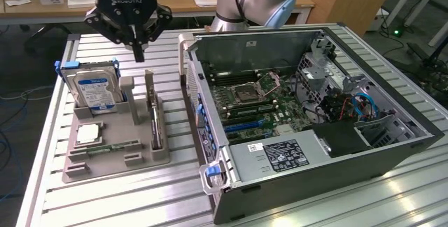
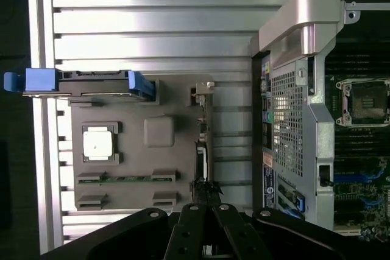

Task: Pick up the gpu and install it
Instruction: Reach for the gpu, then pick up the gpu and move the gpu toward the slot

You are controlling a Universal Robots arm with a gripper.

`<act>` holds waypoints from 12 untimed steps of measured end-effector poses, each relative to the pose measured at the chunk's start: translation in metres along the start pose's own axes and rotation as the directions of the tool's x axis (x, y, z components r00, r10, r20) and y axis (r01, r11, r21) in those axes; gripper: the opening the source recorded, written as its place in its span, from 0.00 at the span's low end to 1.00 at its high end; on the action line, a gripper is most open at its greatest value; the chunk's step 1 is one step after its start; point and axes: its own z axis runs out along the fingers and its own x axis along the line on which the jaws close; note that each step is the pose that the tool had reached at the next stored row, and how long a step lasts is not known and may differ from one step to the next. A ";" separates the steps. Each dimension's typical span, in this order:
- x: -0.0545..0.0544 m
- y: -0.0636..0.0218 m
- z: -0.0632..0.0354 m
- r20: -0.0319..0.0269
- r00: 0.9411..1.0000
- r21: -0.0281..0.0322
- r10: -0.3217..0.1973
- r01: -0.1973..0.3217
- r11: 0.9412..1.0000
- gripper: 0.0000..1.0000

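Above the grey fixture tray we've got the gripper hovering empty, fingers pinched together, lined up over the gpu, which stands on edge in its slot, top edge offered for grasping.

Bright overhead light w/ glare on table.

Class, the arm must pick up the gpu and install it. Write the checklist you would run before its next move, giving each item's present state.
1. The gpu stands upright in its holder: ok.
2. The pincer is above the gpu, not touching: ok.
3. The pincer is open for a grasp: not ok, it is shut and empty.
4. The case is open, with the board exposed: ok.
5. The blue slot is free: ok.
6. The hard drive is apart from the gpu: ok.
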 end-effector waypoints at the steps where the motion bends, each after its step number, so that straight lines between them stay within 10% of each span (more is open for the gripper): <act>1: 0.001 -0.0001 -0.0001 0.000 1.000 0.000 0.000 0.000 1.000 0.11; 12: 0.005 -0.0002 -0.0001 0.000 1.000 0.000 0.000 0.000 1.000 0.11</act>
